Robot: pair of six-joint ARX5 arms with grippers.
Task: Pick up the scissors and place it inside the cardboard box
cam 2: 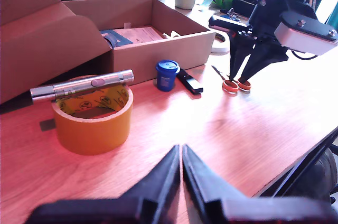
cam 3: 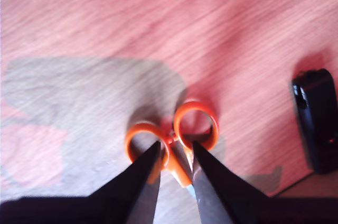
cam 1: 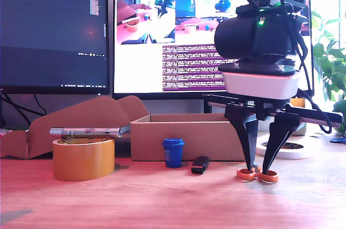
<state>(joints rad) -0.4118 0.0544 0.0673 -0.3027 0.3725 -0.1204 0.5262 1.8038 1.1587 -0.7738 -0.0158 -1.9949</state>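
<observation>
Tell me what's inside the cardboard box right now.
In my first wrist view, the cardboard box holds a dark blue item and printed paper. Its near wall hides the rest; the scissors lie outside.

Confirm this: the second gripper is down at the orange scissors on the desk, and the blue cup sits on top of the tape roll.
Not quite. My second gripper is at the scissors, but the exterior view shows the blue cup on the desk beside the cardboard box; a silver stick-shaped tool lies on the tape roll.

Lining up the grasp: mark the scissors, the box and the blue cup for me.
scissors (cam 3: 195,123), second wrist view, on an orange ring handle.
box (cam 1: 184,140), exterior view, on its front wall.
blue cup (cam 2: 167,76), first wrist view, on its side below the lid.
</observation>
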